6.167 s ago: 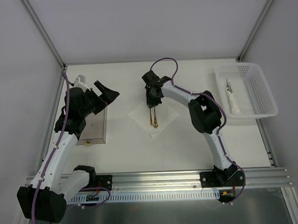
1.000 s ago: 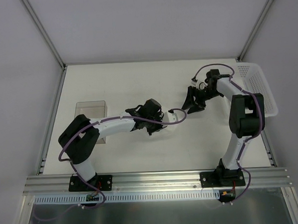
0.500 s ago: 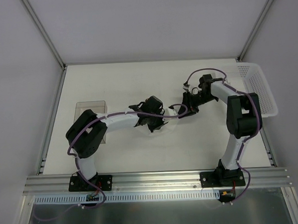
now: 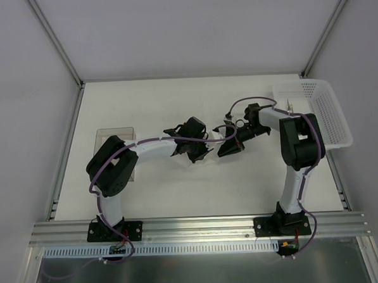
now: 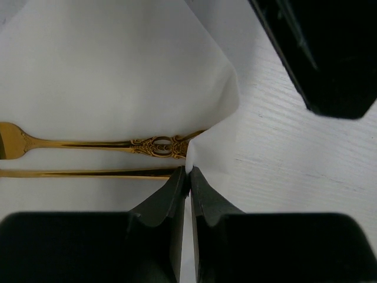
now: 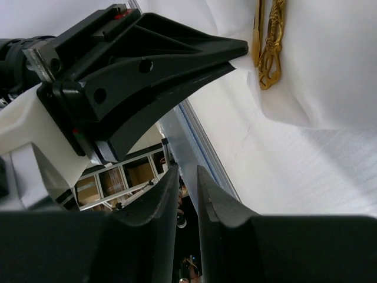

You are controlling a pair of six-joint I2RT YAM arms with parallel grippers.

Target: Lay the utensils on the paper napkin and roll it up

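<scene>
In the left wrist view the white paper napkin [image 5: 118, 71] is folded over the utensils: a gold fork [image 5: 88, 143] and a second slim gold piece [image 5: 88, 173] lying side by side. My left gripper [image 5: 188, 172] is shut on the napkin's edge beside the handles. In the top view it [image 4: 197, 152] sits mid-table and hides most of the napkin. My right gripper [image 6: 188, 177] hovers just to its right. Its fingers [image 6: 212, 203] stand narrowly apart with nothing between them. The gold handles [image 6: 268, 47] show from the right wrist too.
A white perforated basket [image 4: 332, 108] stands at the back right, partly behind the right arm. A clear shallow tray [image 4: 116, 136] lies at the left. The two grippers nearly touch over the napkin.
The right gripper has swung left from near the basket to the napkin and narrowed its jaws. The left gripper stays pinched on the napkin and has shifted slightly.
</scene>
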